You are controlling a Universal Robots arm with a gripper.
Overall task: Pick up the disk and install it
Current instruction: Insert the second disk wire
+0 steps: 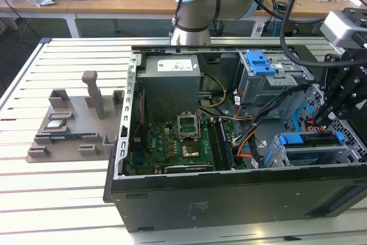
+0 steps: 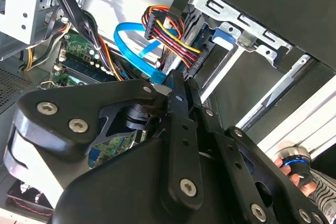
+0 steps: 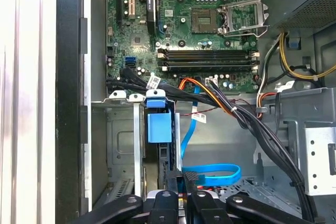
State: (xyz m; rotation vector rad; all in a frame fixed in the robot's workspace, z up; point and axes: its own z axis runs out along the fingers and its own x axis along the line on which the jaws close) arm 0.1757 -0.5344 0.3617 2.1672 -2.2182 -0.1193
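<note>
1. While the open computer case [image 1: 229, 199] is lying on its side on the slatted surface [image 1: 57, 199], the disk [image 1: 309, 140] is sitting between its blue rails in the drive cage, at about four o'clock inside the case in the exterior view.
2. The pincer [image 1: 324, 116] is hovering just above the disk, at its one o'clock side in the exterior view, and I cannot tell if it is touching the disk.
3. In both wrist views the pincer [image 2: 178, 80] [image 3: 184, 174] is showing its jaws drawn together, with nothing gripped between them.
4. A blue cable [image 2: 131, 45] [image 3: 210, 174] is looping close by the pincer's tips, beside a bundle of coloured wires [image 2: 170, 38].
5. The motherboard [image 1: 172, 147] is lying at nine o'clock from the disk, and the power supply [image 1: 172, 84] at ten o'clock.
6. A grey fixture [image 1: 63, 124] is resting on the surface right beside the case, further toward nine o'clock.
</note>
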